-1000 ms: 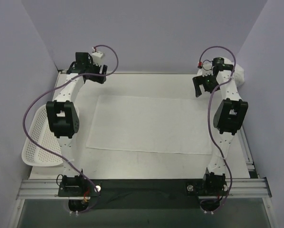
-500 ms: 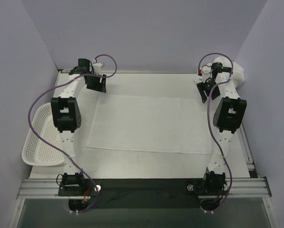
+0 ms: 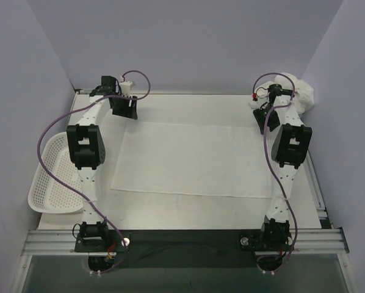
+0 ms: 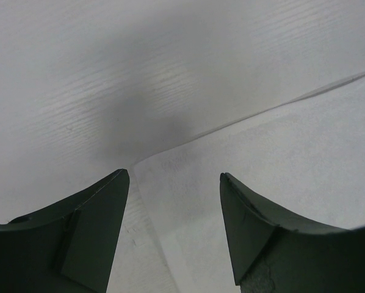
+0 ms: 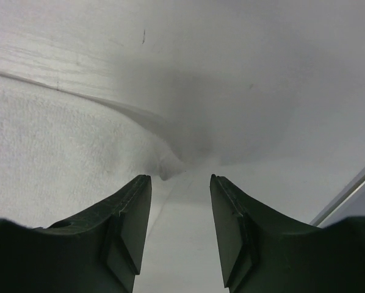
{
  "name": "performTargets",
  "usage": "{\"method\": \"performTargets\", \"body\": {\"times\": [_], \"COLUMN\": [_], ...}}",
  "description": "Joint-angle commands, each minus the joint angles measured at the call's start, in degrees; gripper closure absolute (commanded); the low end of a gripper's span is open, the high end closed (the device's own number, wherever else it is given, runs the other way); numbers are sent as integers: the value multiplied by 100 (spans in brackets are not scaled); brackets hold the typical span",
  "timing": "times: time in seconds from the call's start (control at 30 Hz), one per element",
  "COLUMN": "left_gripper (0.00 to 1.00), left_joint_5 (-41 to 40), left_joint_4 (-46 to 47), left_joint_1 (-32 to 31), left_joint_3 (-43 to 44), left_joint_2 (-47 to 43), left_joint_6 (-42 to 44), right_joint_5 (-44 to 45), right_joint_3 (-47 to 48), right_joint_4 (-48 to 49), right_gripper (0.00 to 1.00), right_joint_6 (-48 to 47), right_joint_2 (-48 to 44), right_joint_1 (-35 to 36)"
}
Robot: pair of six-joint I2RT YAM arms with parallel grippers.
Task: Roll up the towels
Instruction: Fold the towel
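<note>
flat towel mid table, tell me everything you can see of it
The towel is a plain white, soft-looking long rectangle, spread flat on the table, long edges running left to right. The left gripper stands open over its far left corner, the right gripper closing at its far right corner, which is slightly puckered. Whether the fingers touch it is unclear.

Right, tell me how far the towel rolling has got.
Done: one towel lies spread flat, nothing rolled. In hand: the left fingers stand open and the right fingers are closing astride its far corners, not gripping. Left: roll it, then the bunched towel at the far right corner.
</note>
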Motion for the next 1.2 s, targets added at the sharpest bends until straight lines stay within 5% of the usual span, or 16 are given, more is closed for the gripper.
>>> {"method": "performTargets", "body": {"times": [0.0, 0.8, 0.9, 1.03, 1.17], "left_gripper": [28, 28, 28, 28, 30], "left_joint_5": [120, 84, 75, -12, -153], "left_joint_4": [-23, -85, -102, -137, -251], "left_joint_1": [38, 82, 99, 108, 99], "left_joint_3": [215, 110, 101, 136, 373], "left_joint_2": [73, 135, 135, 152, 266], "left_joint_6": [-44, -52, -44, -70, -35], "right_joint_5": [275, 214, 205, 223, 205], "right_joint_3": [304, 349, 366, 366, 279], "right_joint_4": [-75, 4, 31, 31, 40], "right_gripper": [57, 67, 73, 100, 100], "right_joint_6": [28, -209, -218, -210, -245], "right_joint_2": [93, 339, 374, 339, 225], "right_joint_1": [8, 175, 193, 219, 219]}}
